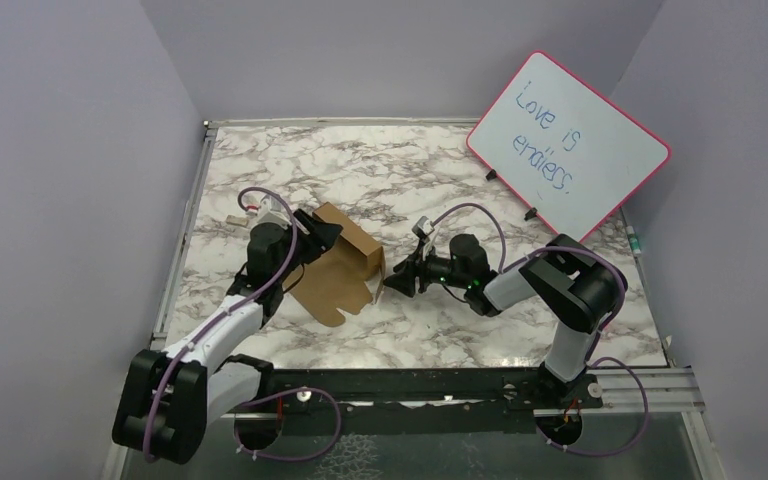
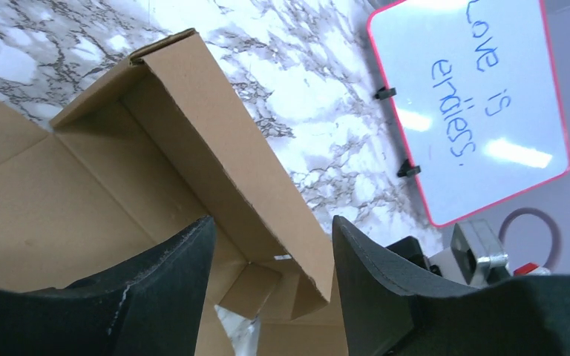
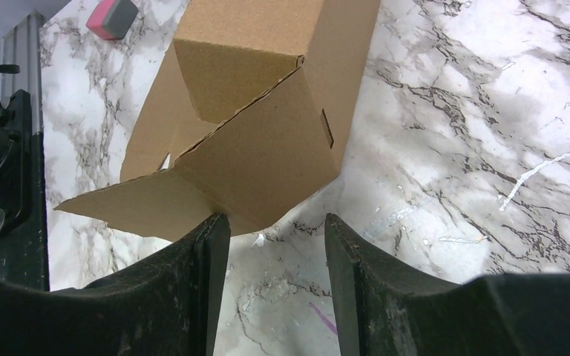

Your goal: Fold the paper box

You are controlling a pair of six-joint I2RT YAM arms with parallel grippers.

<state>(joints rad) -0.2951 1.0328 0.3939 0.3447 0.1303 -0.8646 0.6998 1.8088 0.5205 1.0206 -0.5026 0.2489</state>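
The paper box (image 1: 345, 265) is plain brown cardboard, partly folded, lying on the marble table (image 1: 410, 170) between the two arms. My left gripper (image 1: 320, 232) is at its far left side. In the left wrist view a raised wall of the box (image 2: 215, 141) runs into the gap of the left gripper (image 2: 272, 230), whose jaws stand apart around it without pinching it. My right gripper (image 1: 397, 280) is at the box's right end. In the right wrist view the box (image 3: 260, 141) lies just ahead of the right gripper (image 3: 276, 222), open over bare marble, its left fingertip (image 3: 211, 237) at a flap's edge.
A pink-framed whiteboard (image 1: 568, 145) with blue writing leans at the back right, also seen as the whiteboard (image 2: 482, 96) from the left wrist. A pink eraser (image 3: 111, 16) lies beyond the box. Grey walls enclose the table on three sides.
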